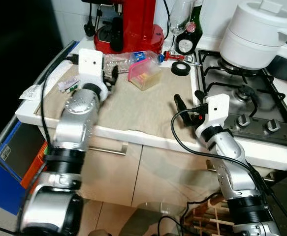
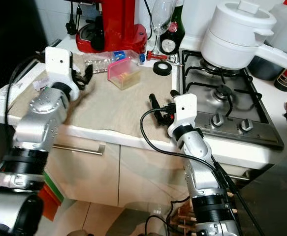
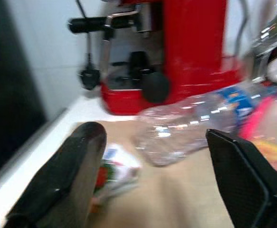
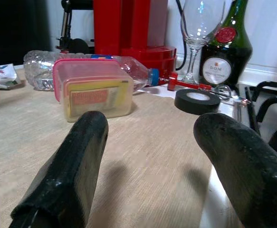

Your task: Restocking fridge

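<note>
Both grippers are held over the cloth-covered counter (image 1: 133,110) with fingers spread wide and nothing between them. On the robot's left, the left gripper (image 1: 109,77) is seen at about ten o'clock on the cloth, its fingers pointed toward a clear plastic bottle (image 3: 195,126) that lies on its side with its blue cap toward the stove; the fingers are near the bottle's base but apart from it. A small crumpled packet (image 3: 117,168) is seen just beside the left finger in the left wrist view. The right gripper (image 2: 162,103) is held at about four o'clock on the cloth, close to the edge of the gas hob (image 1: 241,93). A pink-lidded plastic container (image 4: 93,92) with a yellow pack inside is placed at about ten o'clock from the right gripper, well apart from it and touching or just in front of the bottle. A red coffee machine (image 1: 131,27) is seen behind the bottle. A wine glass (image 4: 200,33), a dark green bottle (image 4: 226,47) and a roll of black tape (image 4: 197,101) are stood at about one o'clock. A white pot (image 1: 259,34) is set on the hob.
</note>
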### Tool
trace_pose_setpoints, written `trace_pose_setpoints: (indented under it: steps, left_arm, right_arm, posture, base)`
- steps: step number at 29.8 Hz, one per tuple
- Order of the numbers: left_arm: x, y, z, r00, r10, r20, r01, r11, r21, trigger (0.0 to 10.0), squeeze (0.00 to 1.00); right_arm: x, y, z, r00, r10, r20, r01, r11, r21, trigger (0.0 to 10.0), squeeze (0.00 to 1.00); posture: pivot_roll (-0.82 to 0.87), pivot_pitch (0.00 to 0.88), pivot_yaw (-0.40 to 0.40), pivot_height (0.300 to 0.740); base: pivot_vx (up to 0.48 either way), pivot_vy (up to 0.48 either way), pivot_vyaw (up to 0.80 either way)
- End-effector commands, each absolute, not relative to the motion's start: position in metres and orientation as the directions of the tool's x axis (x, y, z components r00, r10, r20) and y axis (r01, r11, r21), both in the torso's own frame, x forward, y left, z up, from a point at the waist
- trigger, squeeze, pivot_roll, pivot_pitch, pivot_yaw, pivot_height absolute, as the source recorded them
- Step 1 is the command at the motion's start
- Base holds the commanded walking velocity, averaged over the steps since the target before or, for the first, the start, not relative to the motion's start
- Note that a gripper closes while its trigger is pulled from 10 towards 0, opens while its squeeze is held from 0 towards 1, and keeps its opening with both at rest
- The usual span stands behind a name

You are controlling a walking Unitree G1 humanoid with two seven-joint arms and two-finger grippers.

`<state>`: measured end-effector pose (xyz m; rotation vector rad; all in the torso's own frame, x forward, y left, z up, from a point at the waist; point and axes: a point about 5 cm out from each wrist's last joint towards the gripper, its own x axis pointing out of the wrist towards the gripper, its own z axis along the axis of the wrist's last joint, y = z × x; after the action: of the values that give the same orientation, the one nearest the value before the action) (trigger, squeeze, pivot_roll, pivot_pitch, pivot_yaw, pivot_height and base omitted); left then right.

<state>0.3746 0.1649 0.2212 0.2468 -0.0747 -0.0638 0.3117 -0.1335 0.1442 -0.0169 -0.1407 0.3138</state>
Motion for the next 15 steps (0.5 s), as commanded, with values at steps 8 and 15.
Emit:
trace_pose_setpoints:
  steps: [8,15]
  left_arm:
    - [0.390,0.200,0.235,0.999,-0.002,-0.034,0.015,0.920,0.392,10.0,1.00]
    - [0.399,0.220,0.244,0.993,0.017,-0.114,0.024,0.937,0.348,10.0,0.00]
  right_arm:
    - [0.311,-0.127,0.139,0.938,0.320,0.130,-0.318,0.947,-0.033,10.0,0.00]
    - [0.309,-0.124,0.136,0.938,0.325,0.124,-0.325,0.946,-0.024,10.0,0.00]
  posture:
    - [-0.02,0.017,-0.072,0.740]
    - [-0.02,0.024,-0.060,0.740]
  base:
    - [0.000,0.000,0.00]
    - [0.000,0.000,0.00]
